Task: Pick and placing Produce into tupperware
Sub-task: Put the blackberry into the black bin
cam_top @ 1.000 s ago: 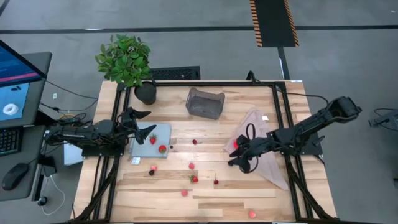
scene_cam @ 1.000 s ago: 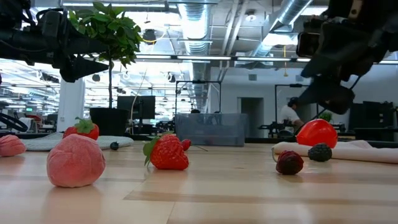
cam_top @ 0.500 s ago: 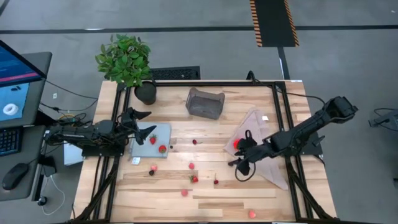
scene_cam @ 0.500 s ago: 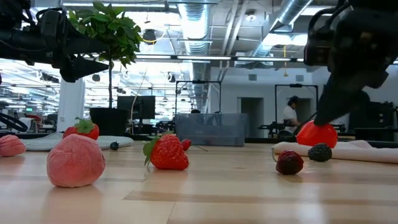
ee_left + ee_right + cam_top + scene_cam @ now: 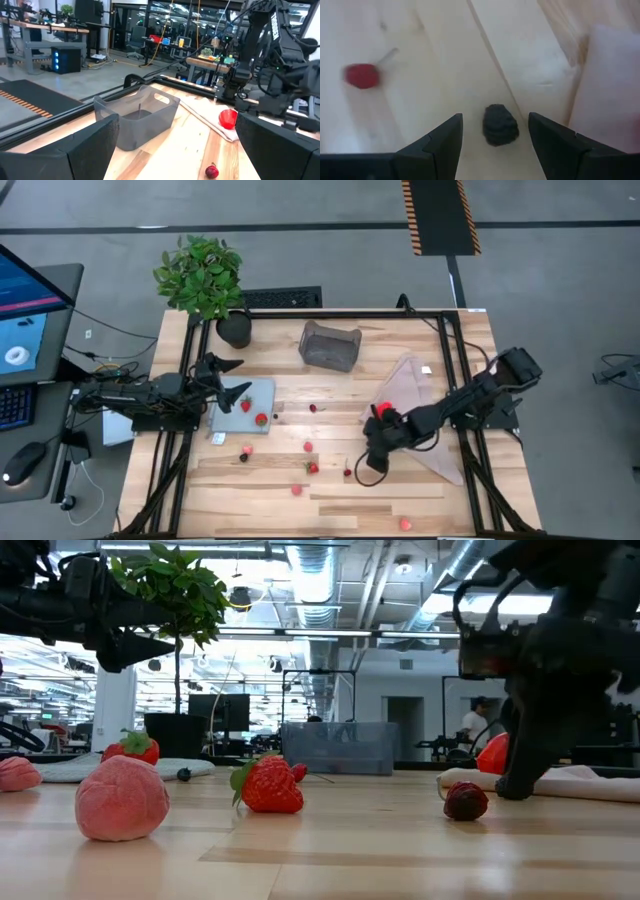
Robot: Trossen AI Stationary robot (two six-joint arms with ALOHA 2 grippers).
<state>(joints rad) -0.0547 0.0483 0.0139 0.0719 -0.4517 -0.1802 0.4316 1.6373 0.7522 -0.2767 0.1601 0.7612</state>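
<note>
Right gripper (image 5: 366,465) low over the wooden table (image 5: 400,500), just off the near-left edge of the pale translucent cloth sheet (image 5: 430,442). Fingers spread wide; nothing held. In the right wrist view, a small dark knobbly berry (image 5: 500,125) lies on the wood between the two open fingers (image 5: 442,142), touching neither. The berry is slightly elongated, long axis running roughly along the line of the fingers. A small red cherry-like piece with a stem (image 5: 362,76) lies well off to one side.

The larger bright red round fruit (image 5: 382,410) rests on the cloth sheet, just behind the right arm's wrist.

Small translucent grey rectangular plastic tub (image 5: 330,345) stands upright at the far middle of the table, long axis across the table, well apart from the right gripper.

Red and pink fruit pieces (image 5: 309,447) scattered over the table's near half; two red ones on the flat pale blue-grey square mat (image 5: 262,392).

Left gripper (image 5: 228,380) hovers at the mat's left edge, fingers spread, empty. Leafy green potted plant (image 5: 200,275) at far left corner.
</note>
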